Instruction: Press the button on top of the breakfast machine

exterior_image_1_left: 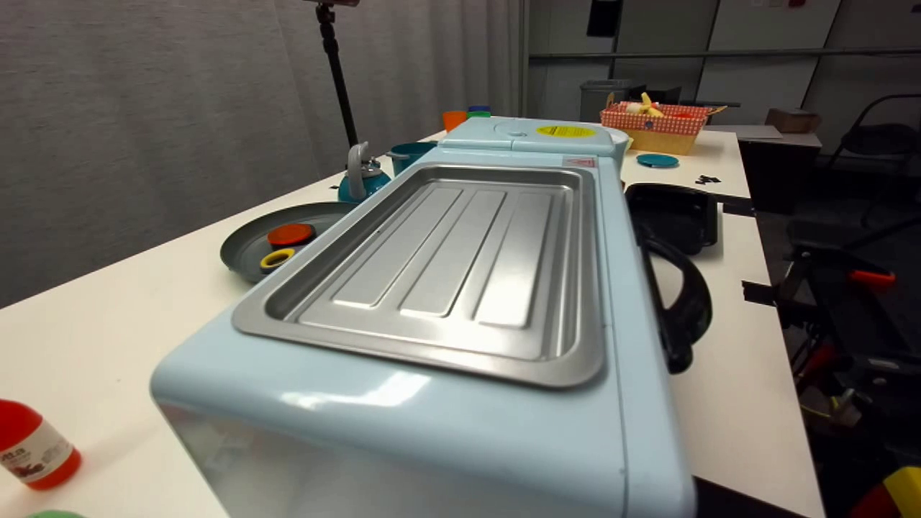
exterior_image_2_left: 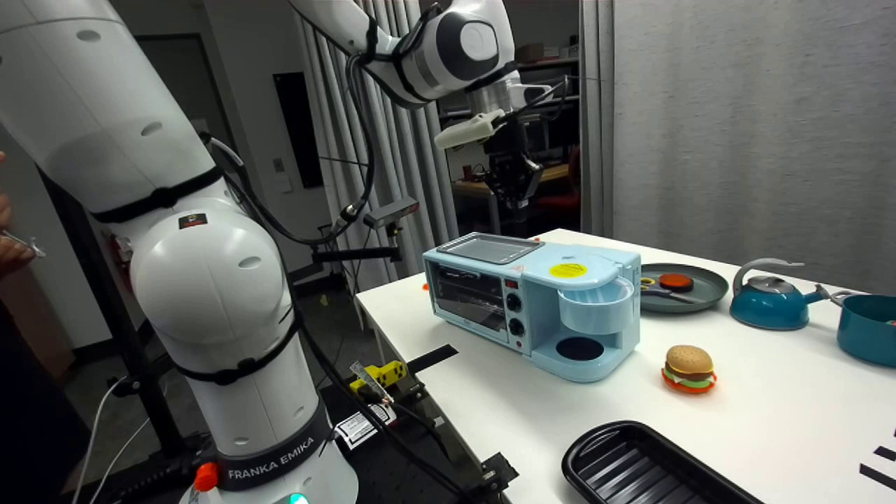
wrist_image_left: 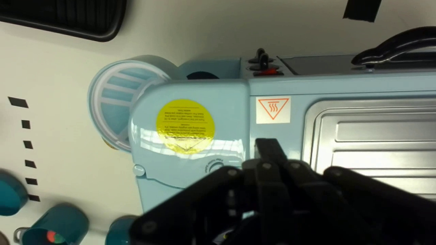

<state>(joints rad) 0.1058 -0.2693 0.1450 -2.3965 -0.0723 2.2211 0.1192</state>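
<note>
The pale-blue breakfast machine stands on the table in both exterior views [exterior_image_1_left: 403,403] [exterior_image_2_left: 535,308] and fills much of the wrist view [wrist_image_left: 224,98]. Its ribbed silver tray [wrist_image_left: 361,132] is set in the top, and its lid bears a round yellow sticker [wrist_image_left: 185,126]. A small round button-like feature [wrist_image_left: 215,166] with lettering shows on the lid, partly covered by my gripper; it also shows in an exterior view [exterior_image_1_left: 515,131]. My black gripper [wrist_image_left: 269,149] is shut and empty, its tips together. It hangs above the machine, clear of it, in an exterior view [exterior_image_2_left: 518,206].
A dark pan [exterior_image_2_left: 710,287], a teal kettle [exterior_image_2_left: 770,304], a teal pot [exterior_image_2_left: 868,329] and a toy burger [exterior_image_2_left: 689,367] stand around the machine. A black tray [exterior_image_2_left: 644,462] lies near the table edge. A black handle [exterior_image_1_left: 680,302] juts from the machine's front.
</note>
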